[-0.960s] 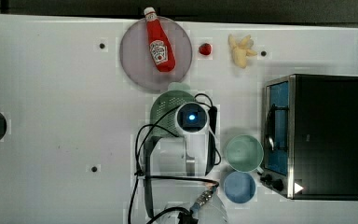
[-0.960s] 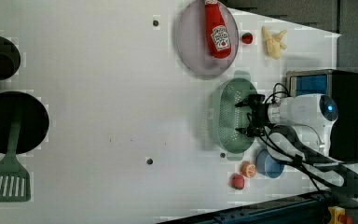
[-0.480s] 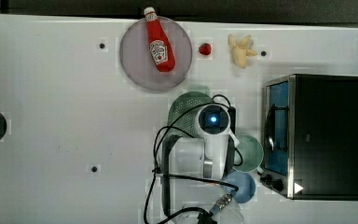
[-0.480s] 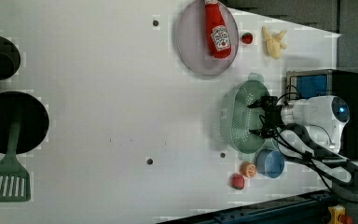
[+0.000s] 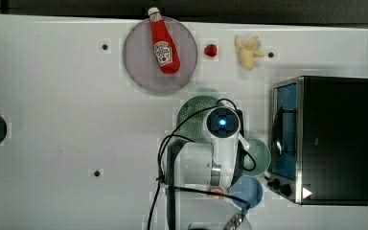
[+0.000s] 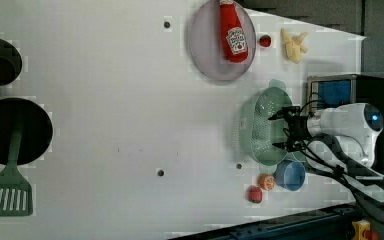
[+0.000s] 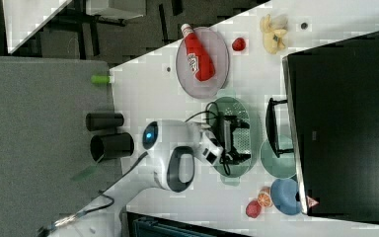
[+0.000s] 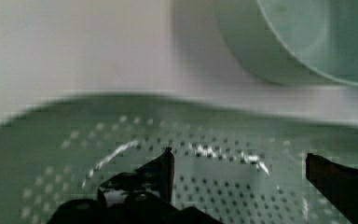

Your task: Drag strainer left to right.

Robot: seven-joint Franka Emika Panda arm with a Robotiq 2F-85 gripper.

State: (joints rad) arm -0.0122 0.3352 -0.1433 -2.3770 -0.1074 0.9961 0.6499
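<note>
top view: the strainer (image 5: 191, 117) sits on the white surface (image 5: 52, 120) at about 5 o'clock from the grey plate (image 5: 141, 67) carrying the ketchup bottle (image 5: 163, 43). the arm's white wrist covers the strainer's 3 o'clock half. a mint bowl (image 5: 259, 154) and a blue bowl (image 5: 249, 189) lie beside the toaster oven (image 5: 330, 139).

left view: the hand (image 6: 281, 131) hovers over the strainer's (image 6: 260, 125) basin, fingers spread wide, pinching nothing. the blue bowl (image 6: 290, 175) is at 5 o'clock from the strainer, an orange toy (image 6: 266, 181) just beside it.

right view: the strainer (image 7: 244, 128) lies between the plate (image 7: 217, 64) and the mint bowl (image 7: 279, 160), with the hand (image 7: 239, 138) above its holes.

wrist view: two dark fingertips (image 8: 165, 165) stand well apart over the dotted strainer floor (image 8: 223, 182); the mint bowl (image 8: 307, 37) is close beyond the rim.
</note>
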